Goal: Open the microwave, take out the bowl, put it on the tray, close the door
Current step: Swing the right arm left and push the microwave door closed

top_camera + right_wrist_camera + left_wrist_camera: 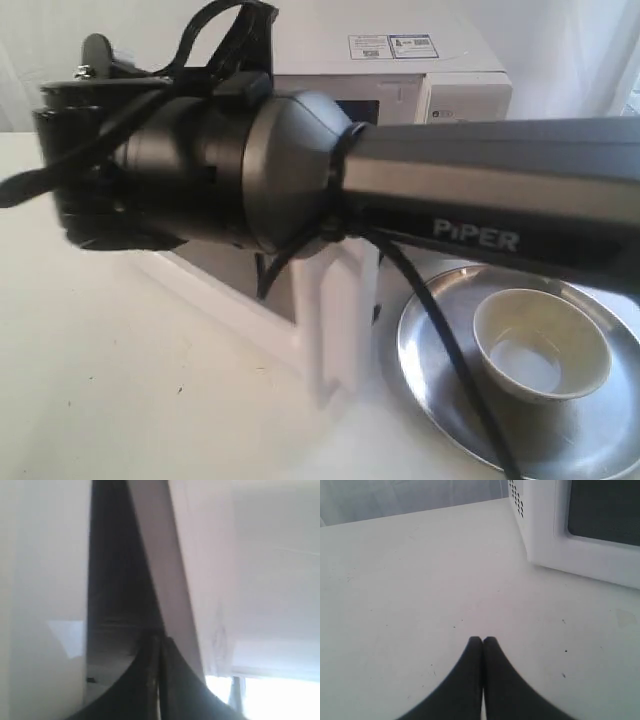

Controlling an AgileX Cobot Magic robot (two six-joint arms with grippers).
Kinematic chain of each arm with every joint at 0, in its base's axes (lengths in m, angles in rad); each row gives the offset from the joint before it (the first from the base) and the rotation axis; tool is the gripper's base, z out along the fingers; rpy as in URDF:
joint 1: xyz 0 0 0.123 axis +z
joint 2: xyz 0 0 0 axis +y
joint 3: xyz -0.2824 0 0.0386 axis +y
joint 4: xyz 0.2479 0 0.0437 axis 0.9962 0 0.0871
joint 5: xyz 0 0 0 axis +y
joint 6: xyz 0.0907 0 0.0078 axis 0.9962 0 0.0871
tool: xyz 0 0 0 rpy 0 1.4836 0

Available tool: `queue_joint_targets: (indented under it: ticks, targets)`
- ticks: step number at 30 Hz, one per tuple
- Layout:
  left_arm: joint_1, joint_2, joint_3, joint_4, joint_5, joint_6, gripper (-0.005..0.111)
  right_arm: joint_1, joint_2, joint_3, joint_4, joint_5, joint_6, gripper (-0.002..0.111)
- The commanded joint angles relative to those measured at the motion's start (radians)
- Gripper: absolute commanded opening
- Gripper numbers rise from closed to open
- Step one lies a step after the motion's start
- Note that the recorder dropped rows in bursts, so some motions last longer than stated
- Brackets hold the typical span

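Right wrist view: right fingers (pixel 142 685), clenched by the door (pixel 335 325), may slip off, leaving it ajar; left fingers (pixel 465 680) clenched, empty.

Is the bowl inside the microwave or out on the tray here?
Out: the bowl sits upright on the tray, beside the microwave, and looks empty.

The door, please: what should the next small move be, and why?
Probably push the shut right tool against the door and swing it closed: the bowl already sits on the tray, while the door stands angled out from the microwave, with a dark gap beside the tool.
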Motion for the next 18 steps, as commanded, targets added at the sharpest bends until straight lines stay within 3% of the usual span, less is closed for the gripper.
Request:
queue_joint_targets:
  ticks: [1,4,9,14,18]
  targets:
    - [-0.001,-0.002,0.003,-0.004,-0.002,-0.006,0.0,-0.176,0.107,0.03,-0.166,0.008,0.061,0.0]
    - [-0.001,-0.002,0.003,-0.004,-0.002,-0.006,0.0,-0.231,0.097,0.03,-0.274,0.008,0.19,0.0]
    - [-0.001,-0.002,0.003,-0.004,-0.002,-0.006,0.0,-0.218,-0.001,0.03,-0.269,0.008,0.333,0.0]
    - [-0.001,-0.002,0.003,-0.004,-0.002,-0.006,0.0,-0.163,-0.087,0.03,-0.14,0.008,0.261,0.0]
    - [-0.001,-0.002,0.003,-0.004,-0.002,-0.006,0.0,-0.057,-0.175,0.03,-0.106,0.008,0.268,0.0]
